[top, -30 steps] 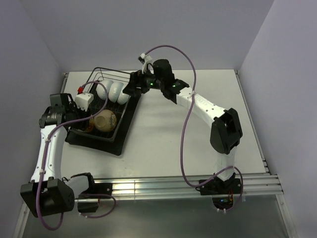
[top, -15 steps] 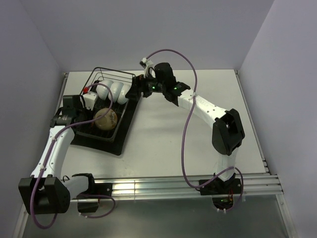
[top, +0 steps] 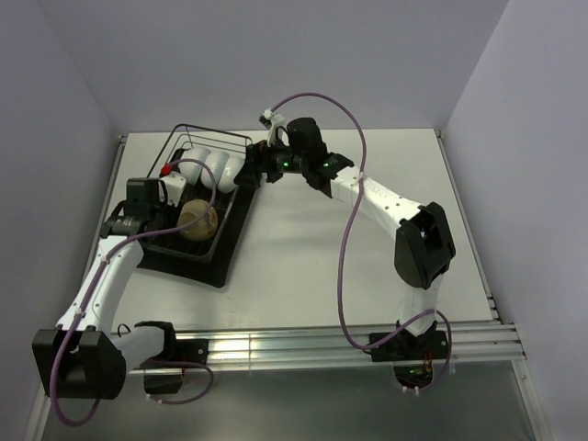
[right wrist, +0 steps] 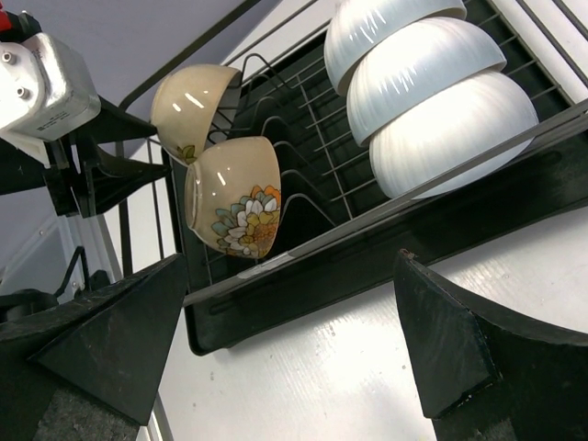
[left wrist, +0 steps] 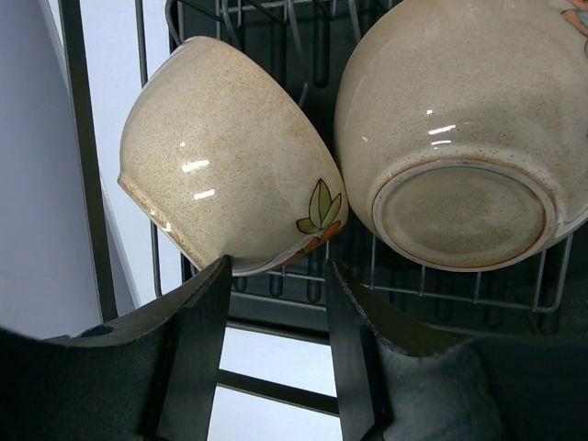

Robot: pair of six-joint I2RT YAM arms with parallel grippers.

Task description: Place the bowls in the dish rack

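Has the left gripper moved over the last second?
Yes. In the top view the left gripper has shifted rightward, from the dish rack's left edge farther in toward the tan bowl.

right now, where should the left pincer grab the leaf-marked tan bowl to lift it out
Probably the rim. The tan bowl lies tilted in the dish rack, lip on the side away from the open left pincer; come from there, one finger inside, one on the rounded wall.
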